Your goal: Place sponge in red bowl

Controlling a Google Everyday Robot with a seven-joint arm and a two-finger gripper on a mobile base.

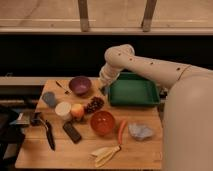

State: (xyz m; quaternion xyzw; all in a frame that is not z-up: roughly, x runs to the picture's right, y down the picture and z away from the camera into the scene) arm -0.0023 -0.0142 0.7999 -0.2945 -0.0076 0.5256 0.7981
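The red bowl point(102, 122) sits on the wooden table point(35, 157), front of centre, and looks empty. A small grey-blue block point(49, 99) at the table's left side may be the sponge; I cannot tell for sure. My gripper point(104, 90) hangs from the white arm point(145, 65) at the back of the table, between the purple bowl point(80, 85) and the left edge of the green tray point(131, 91). It is well behind the red bowl and far right of the grey-blue block. Nothing shows in it.
Around the red bowl are a white cup point(63, 110), an orange fruit point(77, 111), a dark cluster like grapes point(94, 104), a black flat device point(72, 132), a black tool point(47, 132), a carrot point(121, 131), a crumpled grey bag point(141, 131) and a banana peel point(105, 154).
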